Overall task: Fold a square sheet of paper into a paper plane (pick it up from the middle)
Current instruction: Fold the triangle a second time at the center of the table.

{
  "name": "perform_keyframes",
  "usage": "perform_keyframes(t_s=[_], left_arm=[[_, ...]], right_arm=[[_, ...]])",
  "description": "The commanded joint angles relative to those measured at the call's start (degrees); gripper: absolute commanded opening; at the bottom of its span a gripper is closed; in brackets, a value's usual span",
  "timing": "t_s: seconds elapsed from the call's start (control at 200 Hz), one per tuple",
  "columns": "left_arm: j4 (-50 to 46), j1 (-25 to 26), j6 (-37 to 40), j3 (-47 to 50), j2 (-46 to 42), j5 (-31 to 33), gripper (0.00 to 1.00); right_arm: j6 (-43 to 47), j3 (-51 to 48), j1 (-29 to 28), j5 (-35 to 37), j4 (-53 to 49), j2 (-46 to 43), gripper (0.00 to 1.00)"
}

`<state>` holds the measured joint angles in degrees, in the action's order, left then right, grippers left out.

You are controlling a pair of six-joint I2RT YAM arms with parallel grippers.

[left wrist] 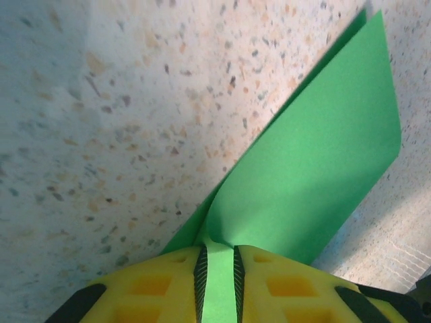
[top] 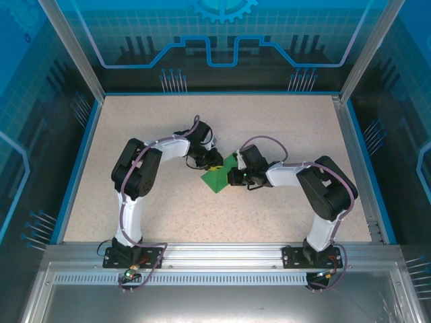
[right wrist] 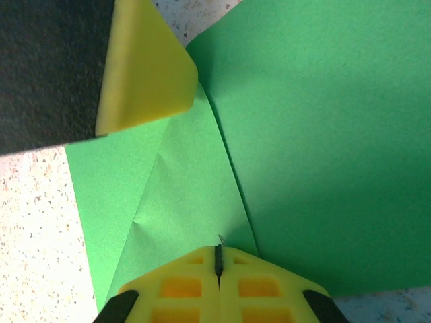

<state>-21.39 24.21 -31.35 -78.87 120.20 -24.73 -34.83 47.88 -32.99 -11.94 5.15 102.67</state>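
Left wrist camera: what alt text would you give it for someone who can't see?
Two yellow fingers of the left gripper stand part open around a fold of green paper at the bottom of the picture. The sheet fans up and rightward above a speckled beige table.

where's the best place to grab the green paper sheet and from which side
Pinch the raised ridge of the green paper sheet, coming in at a steep slant from above, as the left hand does. There the sheet stands clear of the surface, so a finger fits each face; the flat parts likely offer no edge.
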Motion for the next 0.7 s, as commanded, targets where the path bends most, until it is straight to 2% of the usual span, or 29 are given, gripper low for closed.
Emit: perform_keyframes(t_s=[0.0,0.25,0.455,0.695], left_arm=[[0.4,-2.1,-0.4,-2.6,2.1,5.0,0.22],[1.3,-2.1,-1.8,-4.7,2.6,4.9,0.22],[0.9,-2.1,-1.2,0.0,-5.5,7.7,0.22],[-0.9,1.2,-0.4,6.7,-12.2,0.5,0.13]], right_arm=[[1.5,-2.7,0.3,3.9,-8.7,1.3,0.0],[1.7,-3.3,0.4,4.0,-8.8,1.0,0.0],[2.0,-3.6,0.6,2.6,-8.3,-0.1,0.0],[4.4,-4.2,0.9,1.9,-8.6,-1.9,0.0]])
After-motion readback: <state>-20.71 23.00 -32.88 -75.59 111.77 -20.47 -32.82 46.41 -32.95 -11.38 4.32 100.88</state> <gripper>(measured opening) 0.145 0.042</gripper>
